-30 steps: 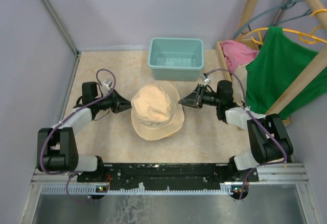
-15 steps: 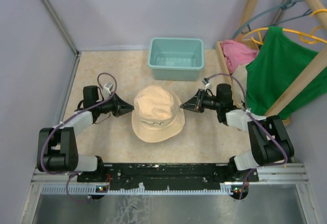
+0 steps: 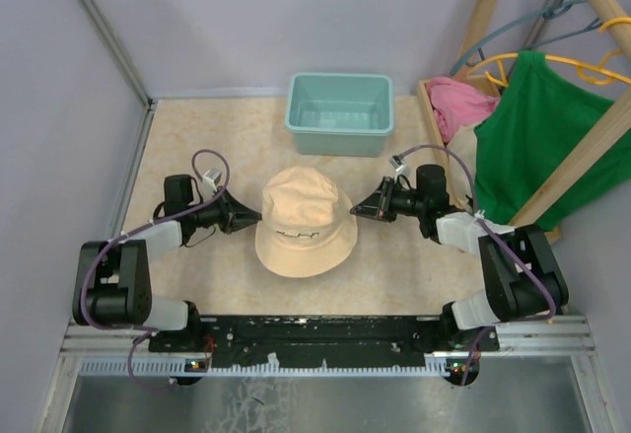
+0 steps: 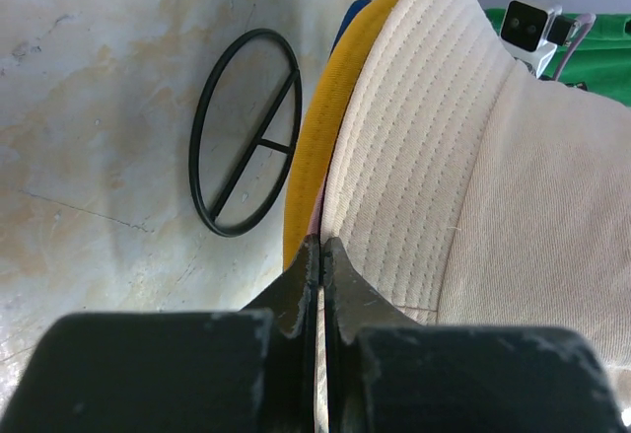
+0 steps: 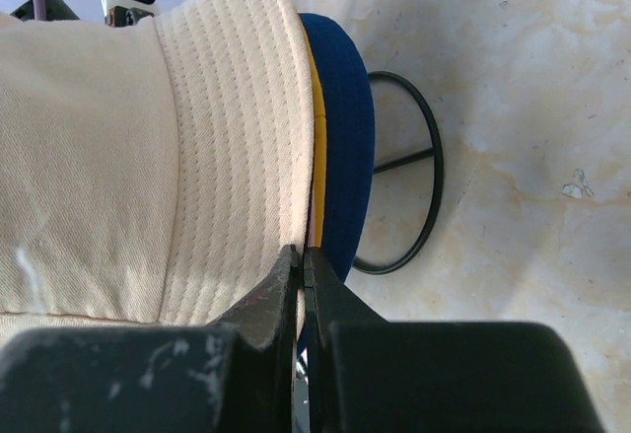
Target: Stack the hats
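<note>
A beige hat [image 3: 306, 221] lies crown up on top of the other hats in the middle of the table. In the left wrist view its brim [image 4: 394, 137] covers a yellow-orange hat [image 4: 317, 127], with a sliver of navy [image 4: 350, 14] at the far end. The right wrist view shows the navy hat [image 5: 347, 147] under the beige brim [image 5: 237, 137]. My left gripper [image 3: 254, 219] [image 4: 321, 246] is shut on the beige brim's left edge. My right gripper [image 3: 355, 209] [image 5: 300, 253] is shut on its right edge.
A teal bin [image 3: 338, 143] stands behind the hats. On the right, a wooden rack [image 3: 582, 157] carries a green shirt [image 3: 537, 127] on hangers, with a pink cloth [image 3: 458, 103] beside it. A black wire ring [image 4: 242, 127] [image 5: 419, 186] lies on the table under the hats.
The beige hat has come down and shifted towards the near right, and it looks smaller. Both grippers moved with it and the right one has closed tighter.
</note>
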Robot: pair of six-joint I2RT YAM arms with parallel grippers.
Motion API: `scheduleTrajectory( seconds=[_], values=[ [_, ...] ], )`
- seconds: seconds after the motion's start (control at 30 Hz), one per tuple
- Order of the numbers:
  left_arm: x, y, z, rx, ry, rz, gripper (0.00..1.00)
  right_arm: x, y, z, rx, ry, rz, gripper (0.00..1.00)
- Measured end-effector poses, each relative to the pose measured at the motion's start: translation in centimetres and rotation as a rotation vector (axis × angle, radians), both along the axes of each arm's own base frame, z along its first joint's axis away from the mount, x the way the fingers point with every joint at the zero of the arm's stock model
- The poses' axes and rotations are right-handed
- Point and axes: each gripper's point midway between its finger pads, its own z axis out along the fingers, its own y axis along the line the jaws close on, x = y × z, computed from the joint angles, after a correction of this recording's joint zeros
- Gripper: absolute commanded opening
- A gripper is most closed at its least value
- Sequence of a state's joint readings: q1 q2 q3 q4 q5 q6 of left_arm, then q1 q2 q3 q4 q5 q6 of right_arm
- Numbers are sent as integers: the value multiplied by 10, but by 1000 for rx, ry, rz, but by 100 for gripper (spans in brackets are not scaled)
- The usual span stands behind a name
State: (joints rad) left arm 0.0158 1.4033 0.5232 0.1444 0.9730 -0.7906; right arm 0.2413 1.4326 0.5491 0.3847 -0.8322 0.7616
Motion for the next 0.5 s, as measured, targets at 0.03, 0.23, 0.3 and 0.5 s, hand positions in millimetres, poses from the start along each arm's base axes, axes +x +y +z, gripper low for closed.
scheduleTrajectory(
  seconds=[0.03,0.23,0.3,0.5],
  values=[
    [-1,0,-2,-1,2,-1,1,0,0,-1,-4,-1,1,0],
    [-1,-1,-2,-5,-14,-5,0,-1,-1,-3,-18,-8,5,0],
    [0,0,-2,-2,-19,-5,0,-2,-3,-2,-26,-14,1,0],
    [-1,0,-3,3,-25,-4,0,-2,-4,-3,-44,-28,2,0]
  ],
)
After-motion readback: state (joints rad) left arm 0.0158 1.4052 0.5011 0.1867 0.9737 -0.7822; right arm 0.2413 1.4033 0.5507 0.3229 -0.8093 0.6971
